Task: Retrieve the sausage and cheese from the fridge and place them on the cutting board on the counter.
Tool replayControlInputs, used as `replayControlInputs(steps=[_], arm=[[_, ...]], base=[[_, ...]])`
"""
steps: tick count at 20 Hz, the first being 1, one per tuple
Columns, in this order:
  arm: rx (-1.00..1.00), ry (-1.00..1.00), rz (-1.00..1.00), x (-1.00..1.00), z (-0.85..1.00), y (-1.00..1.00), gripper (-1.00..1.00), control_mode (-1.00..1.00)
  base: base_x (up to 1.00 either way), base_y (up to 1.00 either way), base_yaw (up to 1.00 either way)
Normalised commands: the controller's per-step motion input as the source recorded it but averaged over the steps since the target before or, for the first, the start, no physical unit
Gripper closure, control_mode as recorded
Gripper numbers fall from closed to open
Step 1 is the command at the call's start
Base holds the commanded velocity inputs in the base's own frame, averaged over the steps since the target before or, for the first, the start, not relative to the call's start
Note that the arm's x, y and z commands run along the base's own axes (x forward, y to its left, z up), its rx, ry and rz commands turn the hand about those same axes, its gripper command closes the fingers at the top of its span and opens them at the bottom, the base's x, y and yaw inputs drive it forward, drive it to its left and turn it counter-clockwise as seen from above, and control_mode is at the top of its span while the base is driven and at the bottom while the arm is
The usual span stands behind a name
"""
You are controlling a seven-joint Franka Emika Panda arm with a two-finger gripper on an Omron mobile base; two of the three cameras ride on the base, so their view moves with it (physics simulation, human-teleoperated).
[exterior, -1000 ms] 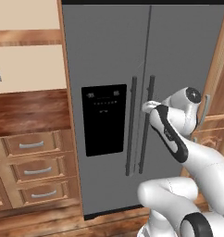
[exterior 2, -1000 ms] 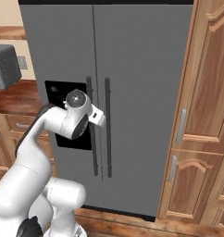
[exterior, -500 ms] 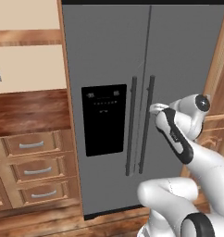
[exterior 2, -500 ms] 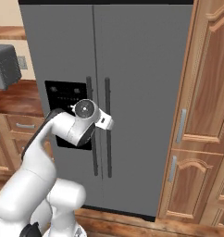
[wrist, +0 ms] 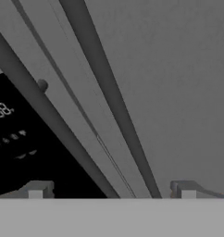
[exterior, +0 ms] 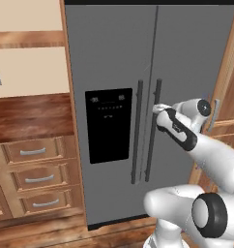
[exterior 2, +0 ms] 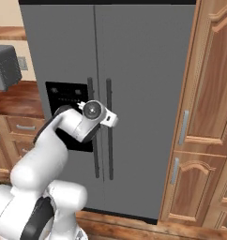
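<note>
Cream wall [exterior: 27,63] crossed by a wooden trim band [exterior: 27,38], tall wooden cabinets [exterior 2: 204,117] with silver handles, wooden floor [exterior: 51,235] below, even flat light.

One fridge [exterior: 114,72] stands here, with two doors, both shut. It carries two long vertical handles [exterior: 137,131], side by side along the middle seam, and one black dispenser panel [exterior: 108,125] on the left door. One stretch of table [exterior: 32,116] runs to the fridge's left, and three drawers [exterior: 34,177] sit stacked beneath it, each with one silver handle. One grey appliance [exterior 2: 5,68] rests on the table at its far left edge. To the fridge's right are two wooden cabinet doors [exterior 2: 207,93], one above the other, each with one silver handle. One arm [exterior 2: 64,140] reaches toward the fridge, bearing one claw [wrist: 111,192] with two fingertips [wrist: 37,189].
</note>
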Motion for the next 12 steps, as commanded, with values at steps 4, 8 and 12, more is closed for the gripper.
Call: replayControlInputs(steps=[4, 8, 12], arm=[[0.01, -0.03, 0.00, 0.78, -0.01, -0.01, -1.00, -1.00], [0.00, 0.00, 0.00, 0.69, -0.01, -0.11, -1.00, -1.00], [0.00, 0.00, 0.00, 0.60, -0.03, -0.27, -1.00, -1.00]], base=[[0.00, 0.00, 0.00], [0.00, 0.00, 0.00], [0.00, 0.00, 0.00]])
